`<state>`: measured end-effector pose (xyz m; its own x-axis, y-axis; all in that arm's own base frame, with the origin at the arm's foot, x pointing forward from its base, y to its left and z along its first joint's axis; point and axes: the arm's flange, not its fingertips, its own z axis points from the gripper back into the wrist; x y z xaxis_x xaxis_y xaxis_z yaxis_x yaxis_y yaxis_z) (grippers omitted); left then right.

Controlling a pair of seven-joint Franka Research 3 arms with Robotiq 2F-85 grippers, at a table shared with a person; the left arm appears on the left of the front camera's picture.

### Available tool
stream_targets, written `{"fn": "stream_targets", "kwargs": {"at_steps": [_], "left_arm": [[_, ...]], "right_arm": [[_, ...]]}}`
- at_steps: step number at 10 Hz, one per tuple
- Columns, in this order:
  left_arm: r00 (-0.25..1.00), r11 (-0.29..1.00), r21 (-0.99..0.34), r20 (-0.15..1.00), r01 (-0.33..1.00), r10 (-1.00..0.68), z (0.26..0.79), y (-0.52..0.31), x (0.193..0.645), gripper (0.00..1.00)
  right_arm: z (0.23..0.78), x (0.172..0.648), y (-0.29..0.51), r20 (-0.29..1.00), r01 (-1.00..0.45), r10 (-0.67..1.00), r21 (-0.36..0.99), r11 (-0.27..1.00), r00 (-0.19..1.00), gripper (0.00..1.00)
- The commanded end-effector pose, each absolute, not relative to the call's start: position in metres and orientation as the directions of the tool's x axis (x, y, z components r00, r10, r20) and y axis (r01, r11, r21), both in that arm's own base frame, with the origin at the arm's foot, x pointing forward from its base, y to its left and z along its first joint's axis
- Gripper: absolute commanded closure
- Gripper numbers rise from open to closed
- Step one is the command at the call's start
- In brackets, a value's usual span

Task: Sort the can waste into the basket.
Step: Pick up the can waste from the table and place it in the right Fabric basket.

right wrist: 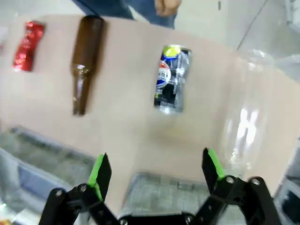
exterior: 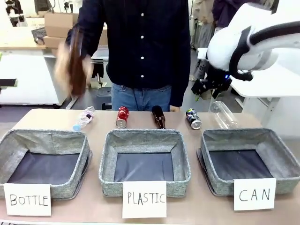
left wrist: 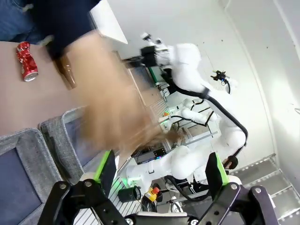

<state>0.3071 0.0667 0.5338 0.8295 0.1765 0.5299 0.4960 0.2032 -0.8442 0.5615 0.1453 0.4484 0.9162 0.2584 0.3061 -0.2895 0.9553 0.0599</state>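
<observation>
Front view first: the CAN basket [exterior: 218,180] sits at the right end of the row on the table [exterior: 89,208], dark floor showing, with the PLASTIC basket [exterior: 110,185] and BOTTLE basket [exterior: 82,154] to its left. Behind the baskets lie the red can [exterior: 122,116], a brown bottle [exterior: 158,116] and the black can [exterior: 193,119], all on the tabletop, the black one just beyond the CAN basket's far left corner. The right gripper [exterior: 206,86] hangs above that can, while the person [exterior: 140,42] lifts a second bottle [exterior: 75,65] in a blurred hand [exterior: 63,68]. Over to the left wrist: the left gripper [left wrist: 161,166] is spread wide on nothing, the red can [left wrist: 26,61] is far off on the table, and a smeared hand [left wrist: 117,108] covers what may be a bottle. Right wrist now: the right gripper [right wrist: 155,168] gapes wide, holding nothing, and the black can [right wrist: 171,79] lies between its fingers' line, with the brown bottle [right wrist: 84,61], the red can [right wrist: 28,45] and a clear plastic bottle [right wrist: 243,122] alongside.
</observation>
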Motion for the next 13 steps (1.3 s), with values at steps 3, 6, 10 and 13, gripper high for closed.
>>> {"fn": "stream_targets", "kwargs": {"at_steps": [3, 6, 10, 13], "left_arm": [[0.814, 0.185, -0.832, 0.553, 0.524, 0.18, 0.536, 0.066, 0.308, 0.0], [0.814, 0.185, -0.832, 0.553, 0.524, 0.18, 0.536, 0.066, 0.308, 0.0], [0.814, 0.185, -0.832, 0.553, 0.524, 0.18, 0.536, 0.066, 0.308, 0.0], [0.814, 0.185, -0.832, 0.553, 0.524, 0.18, 0.536, 0.066, 0.308, 0.0]], "right_arm": [[0.353, 0.685, 0.174, 0.171, -0.173, 0.165, 0.031, 0.985, 0.971, 0.0], [0.332, 0.688, 0.173, 0.096, -0.148, 0.147, 0.01, 0.989, 0.984, 0.0], [0.317, 0.684, 0.168, 0.082, -0.137, 0.135, 0.017, 0.99, 0.987, 0.0], [0.318, 0.68, 0.164, 0.071, -0.143, 0.141, 0.024, 0.989, 0.987, 0.59]]}}
